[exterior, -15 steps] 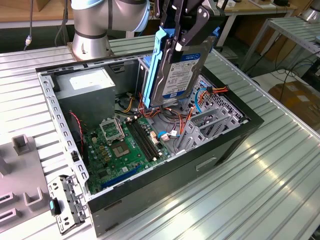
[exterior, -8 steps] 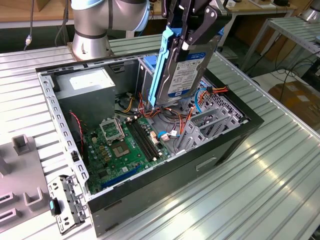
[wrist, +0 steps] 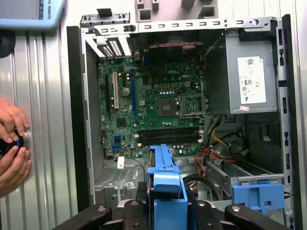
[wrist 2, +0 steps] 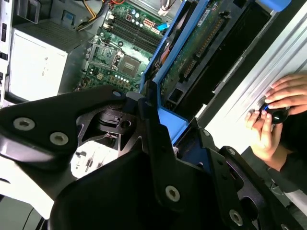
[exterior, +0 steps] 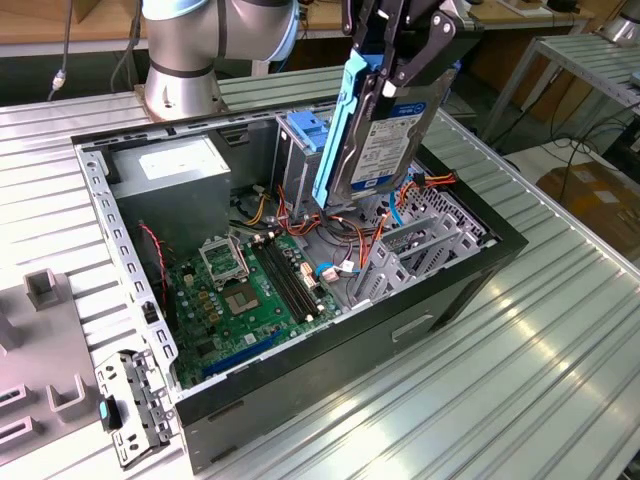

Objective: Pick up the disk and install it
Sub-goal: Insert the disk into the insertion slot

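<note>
Disk [exterior: 385, 145] lifted, not put in yet.
The gripper [exterior: 390, 72] has its fingers closed tight on the disk, right above the open computer case [exterior: 300, 372]; no slot holds it.

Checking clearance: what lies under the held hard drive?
Below the black-and-silver hard drive: grey metal bracket, orange-red cables. The drive covers whatever lies behind it.
</note>
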